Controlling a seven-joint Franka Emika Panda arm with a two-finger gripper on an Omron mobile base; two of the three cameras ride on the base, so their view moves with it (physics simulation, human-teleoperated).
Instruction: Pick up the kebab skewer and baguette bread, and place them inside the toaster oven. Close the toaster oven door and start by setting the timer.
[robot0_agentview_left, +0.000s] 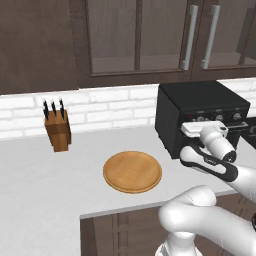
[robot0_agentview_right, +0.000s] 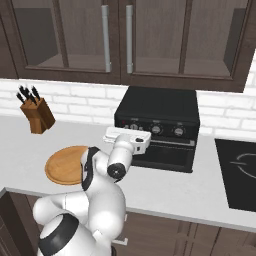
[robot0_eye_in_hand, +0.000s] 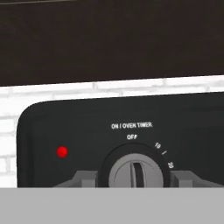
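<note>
So the oven sits on the counter against the brick wall, right of the wooden plate, and its door looks shut. The gripper is pushed right up to the front panel at the left end of the knob row. In the hand view the timer knob is dead centre, sitting between the two fingers, one on each side of it. The jaws are about half open, spread round the knob; can't really tell if the pads are actually touching it. The knob's ridge points up toward OFF, with "ON / OVEN TIMER" printed above, and a red light glows to its left. Knife block is way off to the left, well apart from everything
</note>
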